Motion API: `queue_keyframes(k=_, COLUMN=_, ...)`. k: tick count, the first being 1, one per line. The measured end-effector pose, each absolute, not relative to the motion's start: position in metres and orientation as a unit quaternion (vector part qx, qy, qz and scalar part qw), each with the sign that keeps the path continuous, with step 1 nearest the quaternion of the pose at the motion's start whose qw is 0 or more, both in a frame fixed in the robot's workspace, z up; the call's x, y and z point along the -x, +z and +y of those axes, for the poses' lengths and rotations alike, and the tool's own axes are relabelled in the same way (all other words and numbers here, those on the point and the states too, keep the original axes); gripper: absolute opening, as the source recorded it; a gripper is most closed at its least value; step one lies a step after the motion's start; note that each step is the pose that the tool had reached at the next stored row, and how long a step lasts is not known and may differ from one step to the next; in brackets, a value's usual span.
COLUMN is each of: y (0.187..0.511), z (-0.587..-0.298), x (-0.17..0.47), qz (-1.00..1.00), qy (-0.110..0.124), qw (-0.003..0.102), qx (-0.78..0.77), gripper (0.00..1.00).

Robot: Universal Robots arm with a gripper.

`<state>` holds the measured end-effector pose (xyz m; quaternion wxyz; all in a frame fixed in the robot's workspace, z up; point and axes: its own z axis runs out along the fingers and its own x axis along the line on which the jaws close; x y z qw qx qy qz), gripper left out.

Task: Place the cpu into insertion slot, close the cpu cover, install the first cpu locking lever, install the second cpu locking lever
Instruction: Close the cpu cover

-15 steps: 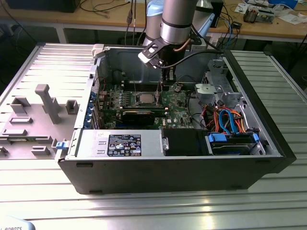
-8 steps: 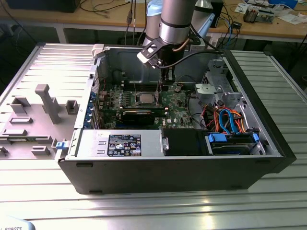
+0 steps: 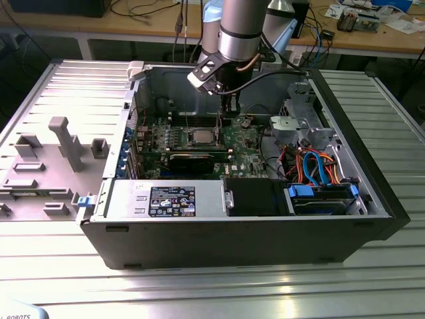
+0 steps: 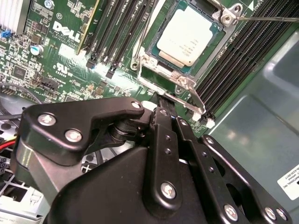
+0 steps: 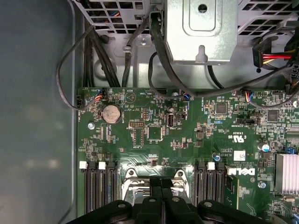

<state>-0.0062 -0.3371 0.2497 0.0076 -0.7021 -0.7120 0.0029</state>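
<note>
The cpu [image 4: 184, 39] lies flat in the insertion slot [image 4: 187, 69], grey-tan face up. The silver cpu cover [image 4: 144, 60] is still raised, and the chip lies uncovered. One thin locking lever [image 4: 271, 19] sticks out from the socket's far corner. The raised cover stands at the near edge of the socket. My gripper [image 4: 163, 100] is shut, with its black fingertips right at that raised cover. In the exterior view the gripper [image 3: 229, 114] hangs over the board just to the exterior view's right of the cpu [image 3: 202, 137]. In the first wrist view the fingertips [image 5: 154, 184] hide part of the socket.
Long black memory slots [image 4: 117, 28] flank the socket on both sides. A metal drive cage [image 3: 295, 123] and bundled cables [image 3: 312, 166] stand at the exterior view's right. A power supply [image 3: 166, 199] lines the case's front. The case walls [image 3: 139, 86] close in around the board.
</note>
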Motion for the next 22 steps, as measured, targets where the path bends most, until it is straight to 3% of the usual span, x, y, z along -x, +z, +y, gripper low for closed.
queue_keyframes(k=22, y=0.2496, z=-0.3371, x=0.0123, qz=-0.712, qy=0.003, qw=0.008, qx=0.702, gripper=0.11)
